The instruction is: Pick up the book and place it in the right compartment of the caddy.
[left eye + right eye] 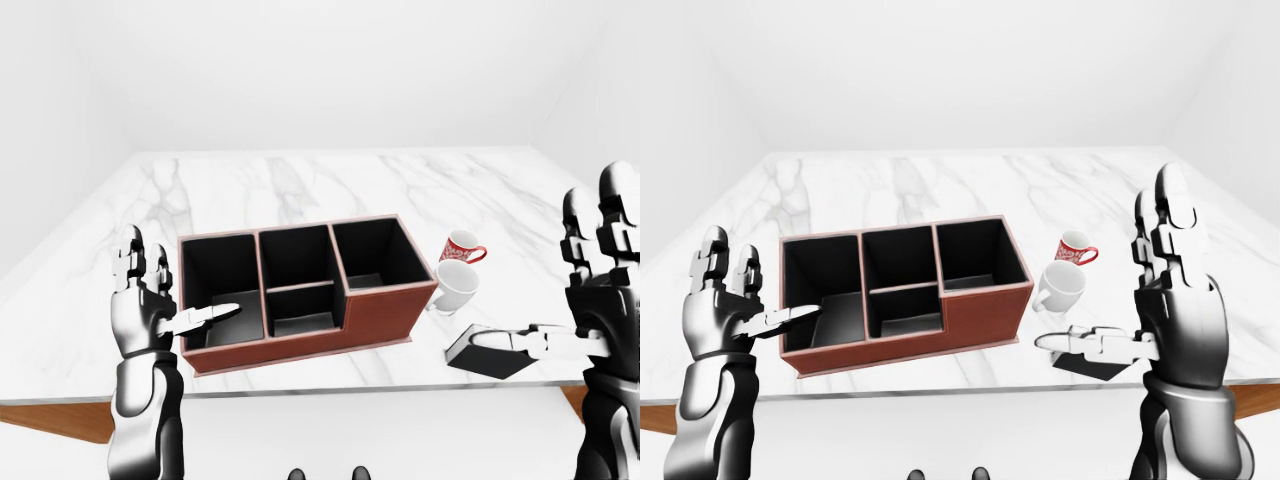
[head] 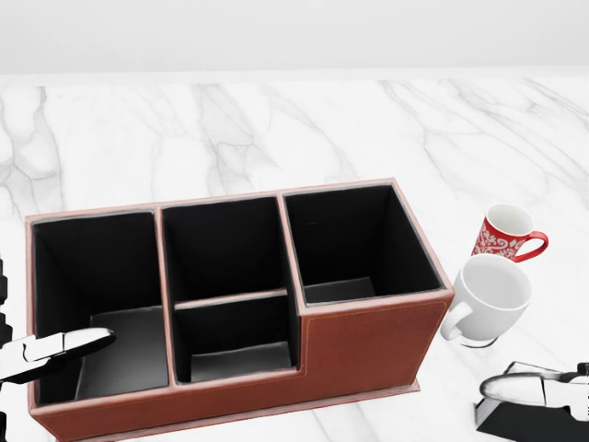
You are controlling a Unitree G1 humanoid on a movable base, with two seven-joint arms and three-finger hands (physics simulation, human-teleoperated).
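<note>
Your right hand [image 1: 1160,300] stands spread open, one finger over the flat black book [image 1: 490,352] lying on the white marble table [image 1: 300,180] right of the brown leather caddy [image 1: 380,305]; your left hand [image 1: 145,300] is open too.

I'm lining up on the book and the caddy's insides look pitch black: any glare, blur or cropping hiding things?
Head view: sharp, no glare; the caddy compartments are dark but their floors show; the book is cut off at the bottom right corner under the right hand. Left-eye view: even, soft light, book partly hidden by a right-hand finger, faint shadows only.
</note>
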